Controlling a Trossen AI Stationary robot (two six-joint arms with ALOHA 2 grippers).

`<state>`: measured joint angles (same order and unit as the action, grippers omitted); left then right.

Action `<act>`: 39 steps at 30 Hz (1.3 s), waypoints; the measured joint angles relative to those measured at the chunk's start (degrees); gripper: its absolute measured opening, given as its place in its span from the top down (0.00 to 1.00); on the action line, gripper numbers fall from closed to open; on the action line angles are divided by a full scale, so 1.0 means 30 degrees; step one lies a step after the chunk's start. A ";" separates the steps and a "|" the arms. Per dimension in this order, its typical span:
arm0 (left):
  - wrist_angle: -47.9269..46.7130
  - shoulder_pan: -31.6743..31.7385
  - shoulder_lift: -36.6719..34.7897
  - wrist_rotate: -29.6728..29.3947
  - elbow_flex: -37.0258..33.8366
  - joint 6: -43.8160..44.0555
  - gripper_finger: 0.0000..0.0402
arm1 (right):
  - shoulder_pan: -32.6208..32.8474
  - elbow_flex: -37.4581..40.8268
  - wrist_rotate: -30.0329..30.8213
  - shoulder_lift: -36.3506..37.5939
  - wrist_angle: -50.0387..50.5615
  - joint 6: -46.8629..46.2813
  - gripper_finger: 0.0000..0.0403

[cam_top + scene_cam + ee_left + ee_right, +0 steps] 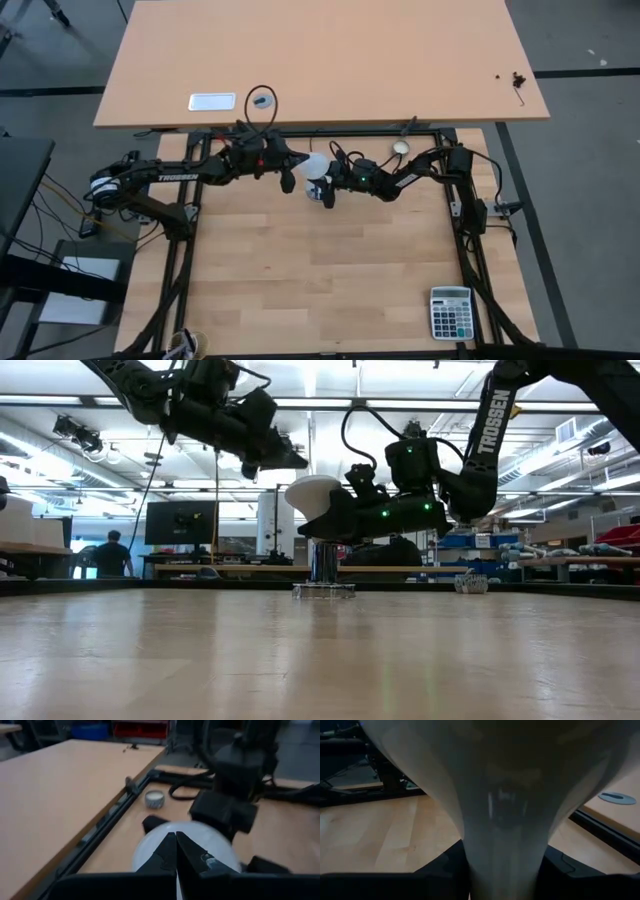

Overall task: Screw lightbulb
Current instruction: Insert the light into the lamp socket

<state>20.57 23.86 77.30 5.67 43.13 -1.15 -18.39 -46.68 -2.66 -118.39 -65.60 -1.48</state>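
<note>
Near the bench's far edge, the right pincer (pixel 322 183) grips the lightbulb (pixel 314 166) by its neck above a socket (pixel 322 590), tilted sideways, with the gripper hiding whether its base is lined up with the socket, while the left pincer (pixel 288 182) hovers shut and empty beside it.

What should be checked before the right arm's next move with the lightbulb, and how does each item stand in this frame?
1. Right gripper holds the lightbulb: ok, its fingers close around the narrow neck in the right wrist view.
2. Left gripper out of the way: not ok, it is shut and hangs right beside the bulb's head.
3. Socket under the bulb: ok, it stands on the table below the right gripper in the low view.
4. Bulb's base lined up with the socket: cannot tell, the gripper hides it.
5. Calculator clear of the work: ok, it lies at the near right corner.
</note>
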 joint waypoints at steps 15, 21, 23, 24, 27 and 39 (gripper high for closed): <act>-0.5973 -0.1054 0.3268 -0.0280 0.4922 -0.2574 1.00 | -0.0022 0.0051 0.0051 -0.0007 0.0042 -0.0198 0.60; -0.6551 -0.1173 0.3393 -0.0340 0.5338 -0.2961 1.00 | -0.0022 0.0019 0.0047 -0.0007 0.0229 -0.0217 0.60; -0.6878 -0.1189 0.3366 -0.0470 0.5391 -0.2951 1.00 | -0.0015 -0.0007 0.0050 -0.0007 0.0280 -0.0322 0.60; -0.7036 -0.1216 0.3363 -0.0558 0.5406 -0.2947 1.00 | -0.0016 -0.0007 0.0039 -0.0007 0.0310 -0.0362 0.59; -0.7565 -0.1307 0.3337 -0.0966 0.5399 -0.2921 1.00 | -0.0022 0.0022 0.0036 -0.0064 0.0514 -0.0391 0.58; -0.7711 -0.1492 0.3373 -0.1188 0.5355 -0.2900 1.00 | -0.0015 0.0022 0.0029 0.0181 0.0814 -0.1165 0.52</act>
<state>-2.56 19.38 87.42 2.11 59.20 -9.85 -18.44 -46.61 -2.57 -117.85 -63.16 -4.97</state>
